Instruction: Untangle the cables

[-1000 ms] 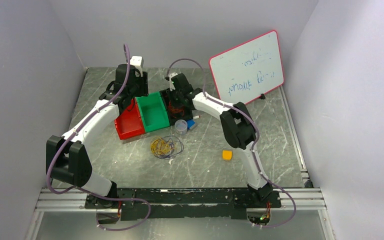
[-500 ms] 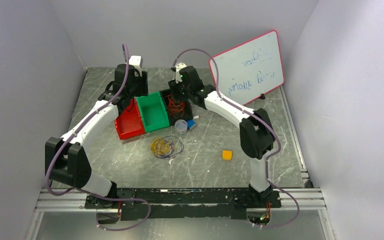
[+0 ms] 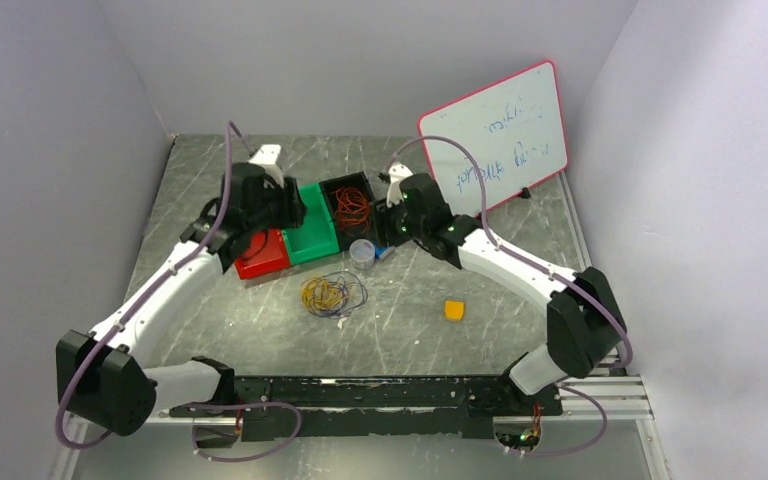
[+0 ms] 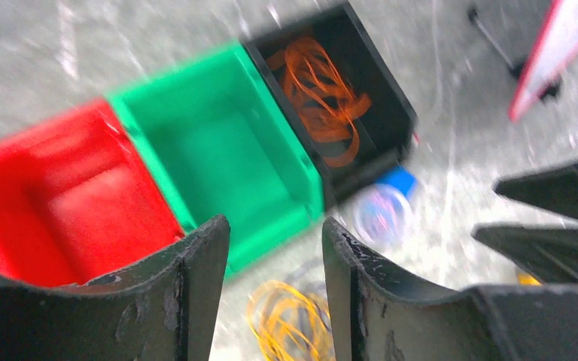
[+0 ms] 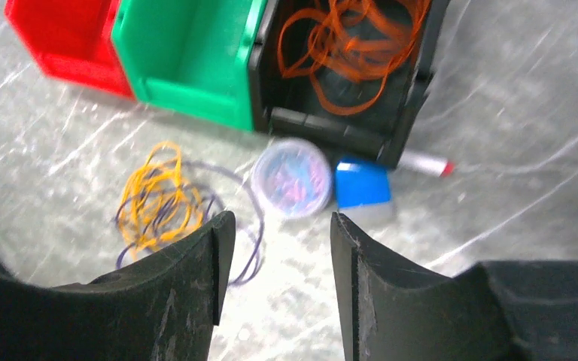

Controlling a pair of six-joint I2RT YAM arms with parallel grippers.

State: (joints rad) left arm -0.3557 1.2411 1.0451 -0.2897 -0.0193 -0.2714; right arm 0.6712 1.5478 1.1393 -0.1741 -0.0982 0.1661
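An orange cable (image 3: 351,205) lies coiled inside the black bin (image 3: 364,183). On the table in front of the bins, a yellow cable (image 3: 322,293) is tangled with a thin dark purple cable (image 3: 352,297). My left gripper (image 3: 295,208) hangs open above the red and green bins. In the left wrist view it (image 4: 275,233) holds nothing, and the yellow cable (image 4: 290,323) shows below its fingers. My right gripper (image 3: 385,222) is open just right of the black bin. Its wrist view shows an empty gap (image 5: 282,226), with the yellow cable (image 5: 158,199) and purple cable (image 5: 252,226) to its left.
A red bin (image 3: 260,255) and a green bin (image 3: 312,228) stand in a row with the black bin. A clear round container (image 3: 362,251), a blue block (image 3: 382,248) and a marker (image 5: 425,162) lie in front of it. There is a small orange block (image 3: 454,309) at the front right and a whiteboard (image 3: 495,135) at the back right.
The right gripper has opened and drawn back out of the black bin, leaving the orange cable there. The left gripper has swung nearer, over the red and green bins.
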